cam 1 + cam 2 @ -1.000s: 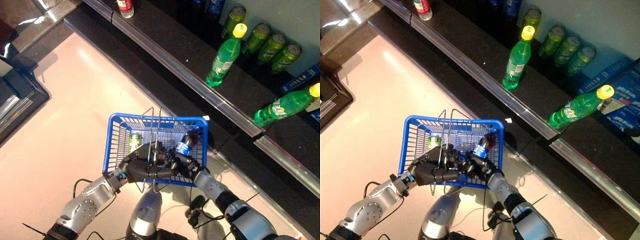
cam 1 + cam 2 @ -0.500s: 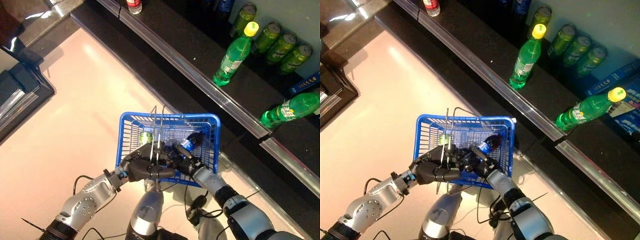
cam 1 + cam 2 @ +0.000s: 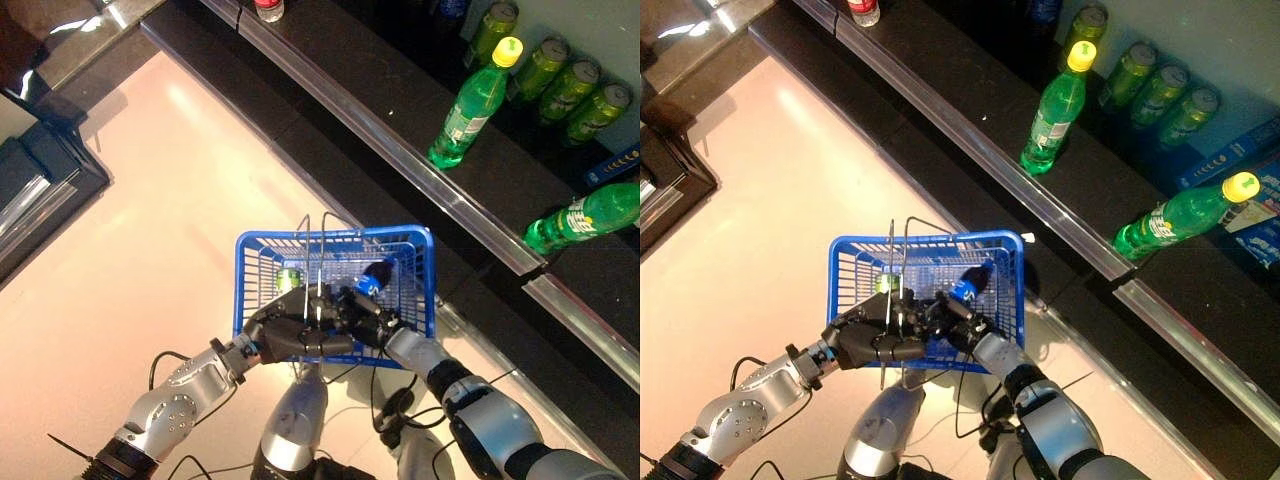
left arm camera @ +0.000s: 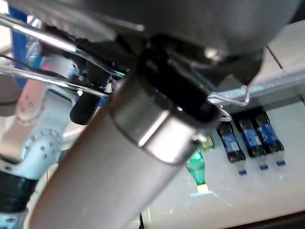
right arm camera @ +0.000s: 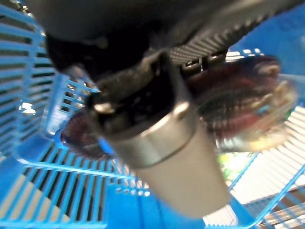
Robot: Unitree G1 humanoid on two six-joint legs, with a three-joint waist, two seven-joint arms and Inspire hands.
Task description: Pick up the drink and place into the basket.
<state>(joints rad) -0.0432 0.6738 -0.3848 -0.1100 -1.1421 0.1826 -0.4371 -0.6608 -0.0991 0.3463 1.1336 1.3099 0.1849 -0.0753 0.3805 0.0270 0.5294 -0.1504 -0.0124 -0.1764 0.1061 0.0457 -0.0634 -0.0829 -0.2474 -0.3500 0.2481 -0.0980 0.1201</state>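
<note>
The blue basket [image 3: 431, 285] hangs raised in front of me, over the pale floor. My left hand [image 3: 296, 336] is shut on its thin wire handles [image 3: 322, 250] at the near side. My right hand [image 3: 362, 317] reaches over the near rim into the basket. Its fingers and thumb are opening to let go of a dark drink bottle with a blue label [image 3: 373, 279]. The bottle lies tilted low inside the basket, cap pointing to the far right corner. It also shows across the thumb in the right wrist view [image 5: 240, 112]. A green can [image 3: 290, 278] lies in the basket's left part.
A dark shelf with a metal front rail [image 3: 400, 165] runs diagonally across the right. On it stand green bottles [image 3: 468, 100], green cans [image 3: 565, 85] and a red-labelled bottle [image 3: 268, 8]. A dark cabinet [image 3: 40, 180] stands at the left.
My right hand has lowered the bottle deeper into the basket, and the bottle now lies flatter. The left hand still holds the handles. The camera has shifted a little.
</note>
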